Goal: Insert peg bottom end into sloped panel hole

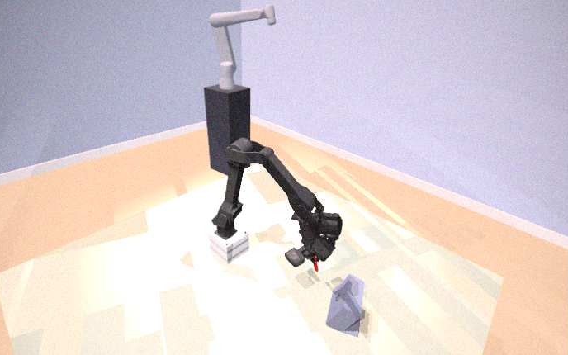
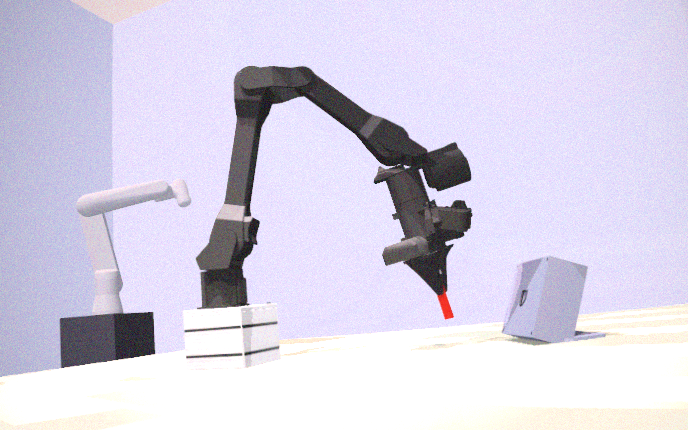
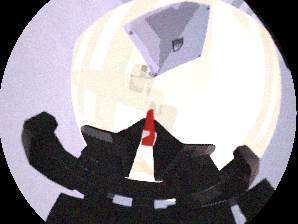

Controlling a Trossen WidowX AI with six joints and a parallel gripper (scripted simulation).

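My gripper [image 1: 314, 258] [image 2: 442, 292] [image 3: 149, 121] is shut on the red peg [image 1: 315, 266] [image 2: 446, 306] [image 3: 150, 120]. The peg hangs in the air, its lower end leaning slightly toward the panel in the exterior view. The pale blue-grey sloped panel [image 1: 352, 304] [image 2: 560, 299] [image 3: 192, 52] stands apart from the peg, to its right in the exterior view and at the top of the wrist view. Its hole [image 1: 338, 298] [image 2: 523, 298] [image 3: 177, 44] shows as a small dark outline with a flat side and a curved side. The peg's upper part is hidden between the fingers.
The arm stands on a white block [image 1: 229, 247] [image 2: 229, 339]. Behind it, a pale second arm [image 1: 239, 17] [image 2: 122, 198] stands on a dark pedestal [image 1: 226, 127] [image 2: 106, 339]. A thin base plate [image 2: 590, 335] sticks out behind the panel.
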